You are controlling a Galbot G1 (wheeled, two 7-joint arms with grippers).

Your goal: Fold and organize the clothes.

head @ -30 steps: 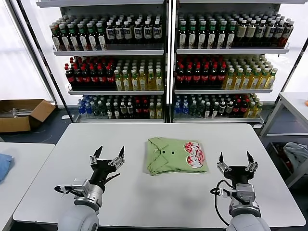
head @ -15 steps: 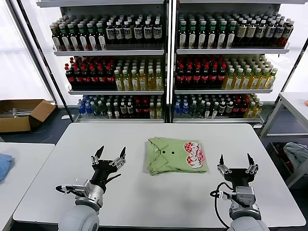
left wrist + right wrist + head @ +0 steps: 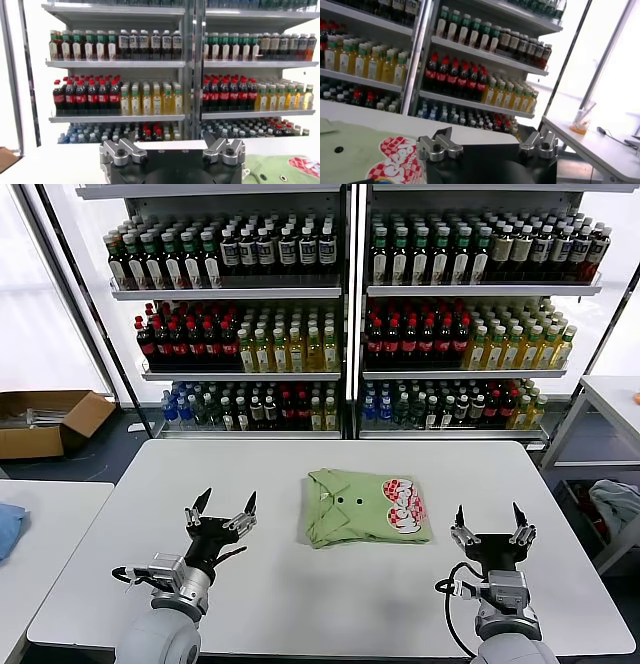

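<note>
Both grippers have eased back slightly; your left gripper (image 3: 221, 508) and right gripper (image 3: 490, 519) gape empty. Folded shirt (image 3: 366, 507) lies mid-table (image 3: 300, 604); head view and right wrist view show its print clearly, possibly lettering.

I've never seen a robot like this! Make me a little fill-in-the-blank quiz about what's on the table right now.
1. The green shirt lies ____ into a neat rectangle on the white table.
2. Its round print is red and ____.
3. Both the left gripper and right gripper stand ____, holding nothing.
4. The shelves behind are filled with ____.

Missing words: folded; white; open; bottles
</note>
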